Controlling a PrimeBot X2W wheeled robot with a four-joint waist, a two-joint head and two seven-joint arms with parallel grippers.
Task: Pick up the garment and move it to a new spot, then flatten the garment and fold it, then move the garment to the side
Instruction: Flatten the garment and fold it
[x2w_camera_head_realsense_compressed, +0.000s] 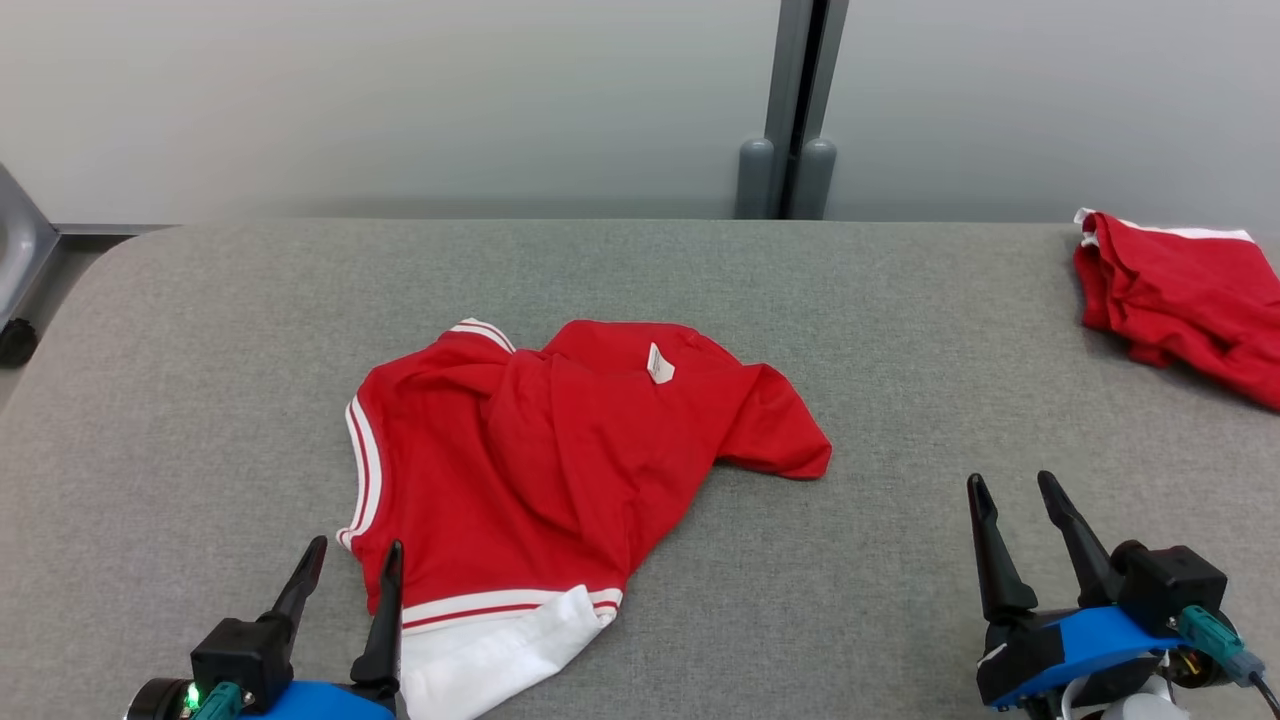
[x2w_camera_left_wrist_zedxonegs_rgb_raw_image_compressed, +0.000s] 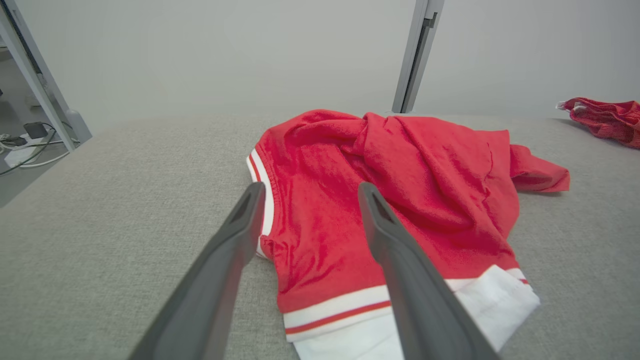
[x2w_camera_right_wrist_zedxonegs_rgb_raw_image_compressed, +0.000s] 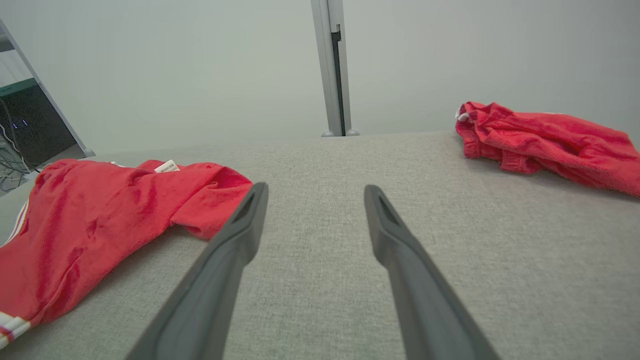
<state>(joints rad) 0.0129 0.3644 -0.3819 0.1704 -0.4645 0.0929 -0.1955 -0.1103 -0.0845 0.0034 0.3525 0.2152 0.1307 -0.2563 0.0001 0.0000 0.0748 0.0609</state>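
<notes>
As the head camera looks down, a crumpled red short-sleeved garment with white-and-red striped trim (x2w_camera_head_realsense_compressed: 560, 450) lies on the grey fabric-covered table (x2w_camera_head_realsense_compressed: 200, 330), roughly mid-table, slightly left of centre. Small white label (x2w_camera_head_realsense_compressed: 659, 363) faces up near its far edge; plain white hem panel at the near edge.

Left gripper (x2w_camera_head_realsense_compressed: 357, 543): fingers spread apart, nothing pinched. I see its inner finger overlapping the garment's near left corner by the striped hem; can't tell if it touches. In the left wrist view the fingers (x2w_camera_left_wrist_zedxonegs_rgb_raw_image_compressed: 220, 270) frame that same corner.

Right gripper (x2w_camera_head_realsense_compressed: 1011, 478): fingers apart too, over bare table, well right of the garment, holding nothing.

Second bunched red cloth with a white edge (x2w_camera_head_realsense_compressed: 1180, 290) sits at the table's far right corner, well apart from the first. Grey upright post (x2w_camera_head_realsense_compressed: 795, 110) stands behind the far edge.
</notes>
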